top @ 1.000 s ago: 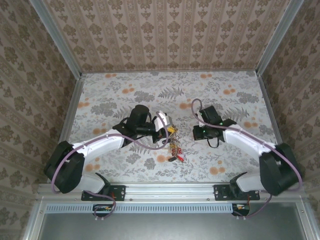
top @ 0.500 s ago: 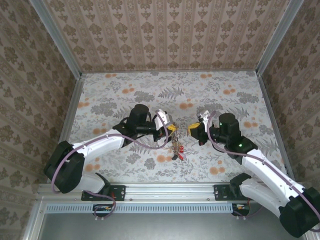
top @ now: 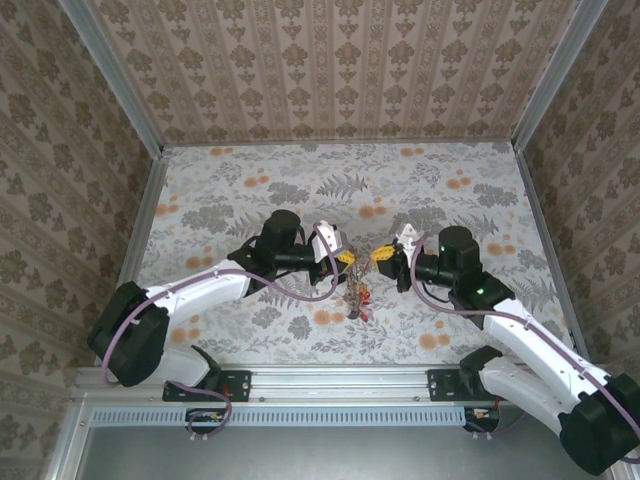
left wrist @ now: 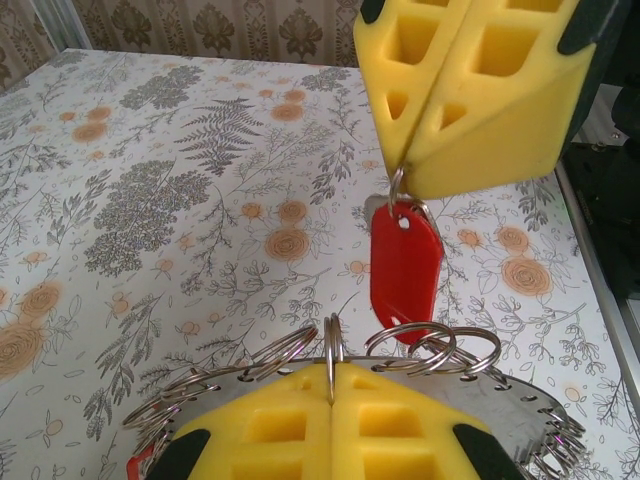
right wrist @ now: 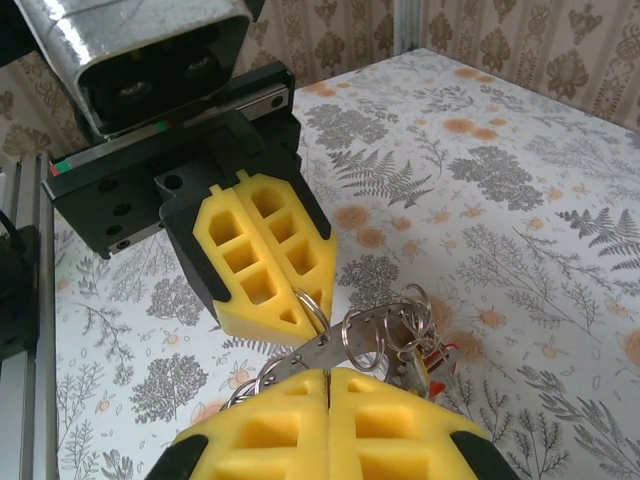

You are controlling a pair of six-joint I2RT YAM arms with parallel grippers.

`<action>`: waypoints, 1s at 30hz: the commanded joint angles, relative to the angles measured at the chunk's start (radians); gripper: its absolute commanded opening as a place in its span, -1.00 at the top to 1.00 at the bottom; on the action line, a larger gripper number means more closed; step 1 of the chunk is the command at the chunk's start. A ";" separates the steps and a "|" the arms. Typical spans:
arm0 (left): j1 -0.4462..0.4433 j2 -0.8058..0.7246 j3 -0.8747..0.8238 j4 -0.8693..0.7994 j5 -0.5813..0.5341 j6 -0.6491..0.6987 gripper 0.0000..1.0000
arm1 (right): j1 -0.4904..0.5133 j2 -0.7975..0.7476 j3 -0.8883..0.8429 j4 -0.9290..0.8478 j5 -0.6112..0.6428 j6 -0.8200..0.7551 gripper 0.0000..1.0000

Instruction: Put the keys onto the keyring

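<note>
left gripper (left wrist: 330,374) grips keyring (left wrist: 515,408) | right gripper (left wrist: 404,176) grips red key (left wrist: 405,262) | table (left wrist: 190,150) below

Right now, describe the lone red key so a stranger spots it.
Over the floral table's middle, find the right arm's yellow fingers. A small ring pinched in them dangles one red key beside the toothed grey keyring. The other keys hang bunched under that keyring; this one hangs alone.

Floral-patterned tabletop (top: 250,170), damask-papered walls (top: 340,70), grey metal rail (top: 340,385) along the near edge.
</note>
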 commanded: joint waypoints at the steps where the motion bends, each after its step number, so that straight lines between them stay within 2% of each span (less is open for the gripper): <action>1: -0.012 -0.006 0.032 0.051 0.020 -0.018 1.00 | 0.011 0.019 0.033 0.026 -0.056 -0.040 1.00; 7: -0.015 -0.006 0.039 0.035 0.009 -0.012 1.00 | 0.021 0.049 0.057 0.011 -0.068 -0.055 1.00; 23: -0.015 -0.020 0.031 0.020 -0.001 0.013 1.00 | 0.037 -0.013 0.083 -0.089 0.086 -0.175 1.00; 24: -0.015 -0.022 0.030 0.017 -0.033 0.015 1.00 | 0.039 -0.018 0.079 -0.091 0.091 -0.194 1.00; 30: -0.015 -0.021 0.043 -0.010 -0.041 0.039 1.00 | 0.040 -0.020 0.099 -0.116 0.059 -0.211 1.00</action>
